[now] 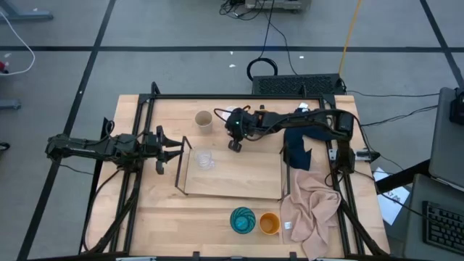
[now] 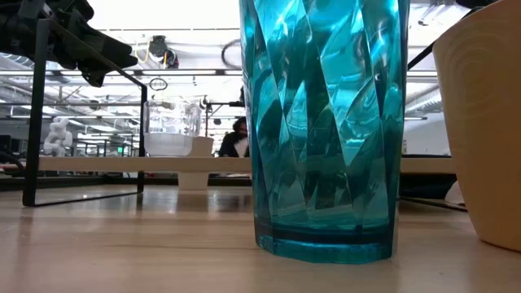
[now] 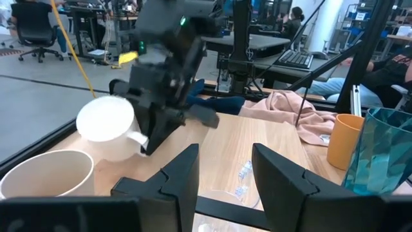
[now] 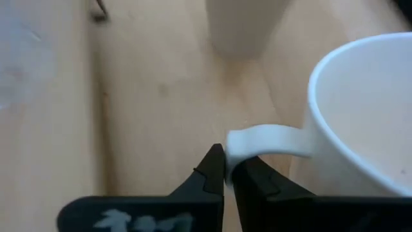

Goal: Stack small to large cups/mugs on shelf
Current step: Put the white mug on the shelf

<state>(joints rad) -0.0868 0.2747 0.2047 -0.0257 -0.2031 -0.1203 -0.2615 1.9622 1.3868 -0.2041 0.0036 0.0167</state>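
Two arms at the table, the right one pinching the white mug's handle.

Right gripper (image 4: 225, 175) has its fingers clamped together on the handle of the white mug (image 4: 360, 122), just beyond the shelf (image 1: 239, 177), near the beige cup (image 1: 204, 120). Left gripper (image 1: 172, 151) waits at the shelf's left end, fingers apart, holding nothing. On the shelf stands the clear glass (image 1: 205, 159); the teal cup (image 1: 243, 220) and orange cup (image 1: 269, 223) sit side by side at the table's front edge.

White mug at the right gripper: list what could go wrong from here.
1. The right gripper pinches only the thin handle of the white mug, so the mug could swing or slip when lifted.
2. The beige cup stands close beside it and could get knocked.
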